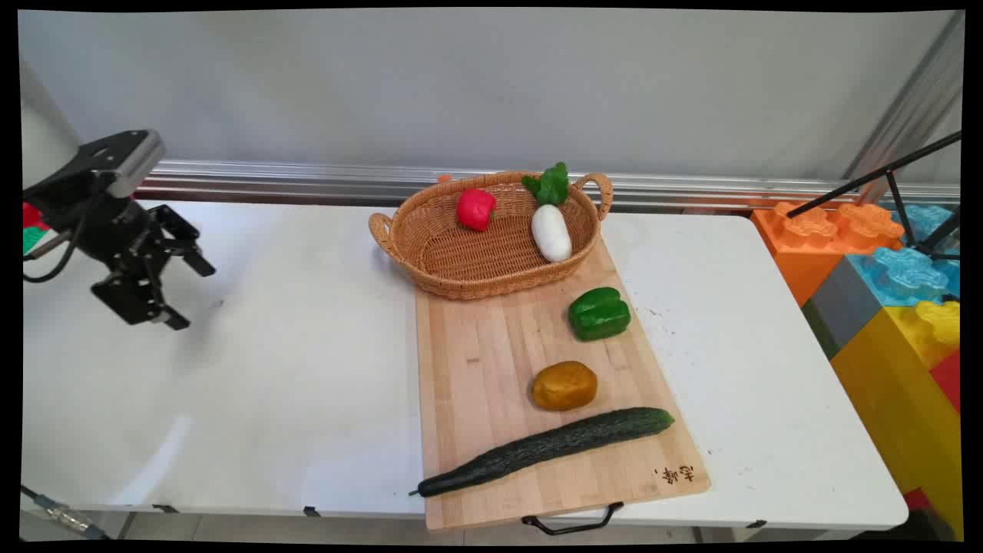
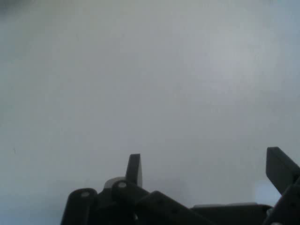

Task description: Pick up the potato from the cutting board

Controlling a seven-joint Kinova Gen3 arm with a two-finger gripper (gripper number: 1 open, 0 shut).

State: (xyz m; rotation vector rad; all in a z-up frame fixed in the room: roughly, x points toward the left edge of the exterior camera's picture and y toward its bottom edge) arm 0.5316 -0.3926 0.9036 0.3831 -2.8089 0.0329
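My gripper (image 1: pixel 188 296) hangs open above the bare left part of the white table (image 1: pixel 253 369), holding nothing. In the hand view the gripper (image 2: pixel 208 166) shows two spread fingers over plain white tabletop. Far to its right lies a wooden cutting board (image 1: pixel 491 361) carrying a green pepper (image 1: pixel 599 313), a brownish-yellow potato (image 1: pixel 564 385) and a long dark cucumber (image 1: pixel 547 449). A wicker basket (image 1: pixel 461 261) rests on the board's far end, with a red pepper (image 1: pixel 476 209) and a white radish (image 1: pixel 551 226) with green leaves inside it.
Large orange, blue and yellow toy blocks (image 1: pixel 883 276) stand off the table's right end, with a black tripod leg (image 1: pixel 875 178) over them. A metal rail (image 1: pixel 307 178) runs along the wall behind the table.
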